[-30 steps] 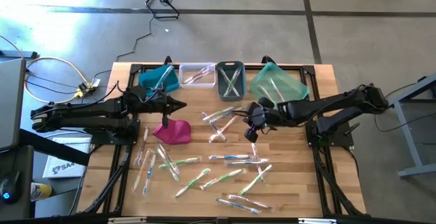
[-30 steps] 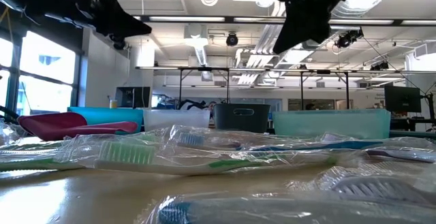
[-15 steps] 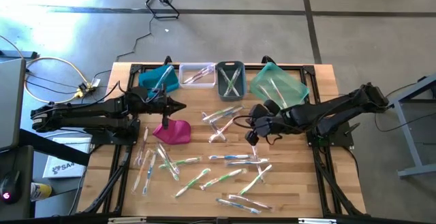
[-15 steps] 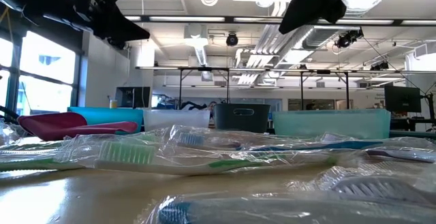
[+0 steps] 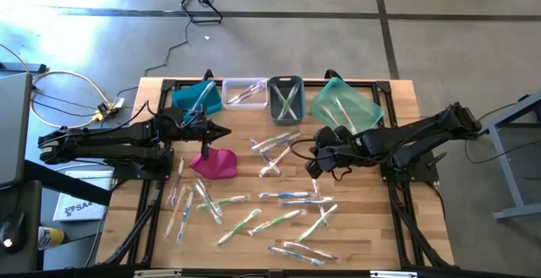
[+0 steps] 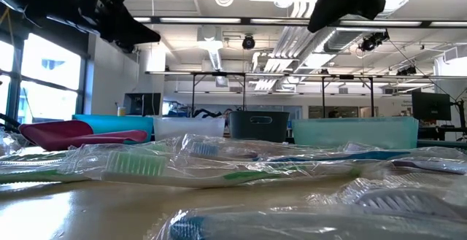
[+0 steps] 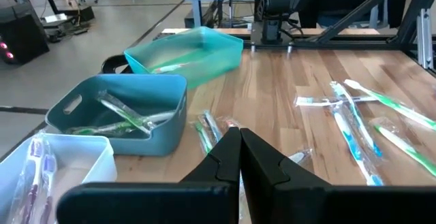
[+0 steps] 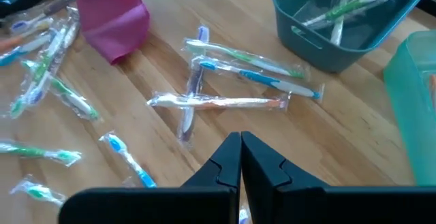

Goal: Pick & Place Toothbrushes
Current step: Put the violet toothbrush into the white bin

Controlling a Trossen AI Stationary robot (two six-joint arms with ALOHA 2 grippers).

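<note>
A wooden bench (image 5: 355, 240) carries about two dozen toothbrushes (image 5: 283, 197), most sealed in clear wrappers and scattered across its front half, nearer than the magenta pouch (image 5: 213, 163). Just past them and to the right of the pouch, the right gripper (image 5: 314, 169) hangs above the bench, fingers clenched together and holding nothing. Below it, beyond its fingers, a small crossed heap of wrapped brushes (image 8: 225, 81) lies near the grey bin (image 5: 286, 99). The left gripper (image 5: 226, 131) waits just behind the pouch, fingers likewise clenched and empty. Farthest back, behind the pouch, stands a row of bins: blue (image 5: 199, 95), clear (image 5: 244, 92), grey and teal (image 5: 345, 105), each already holding some brushes. The likely trouble: fingers that descend without opening would only push a brush aside; the slick wrappers may slip; and in the crossed heap, a grab could lift two brushes together or drag a neighbour along.
</note>
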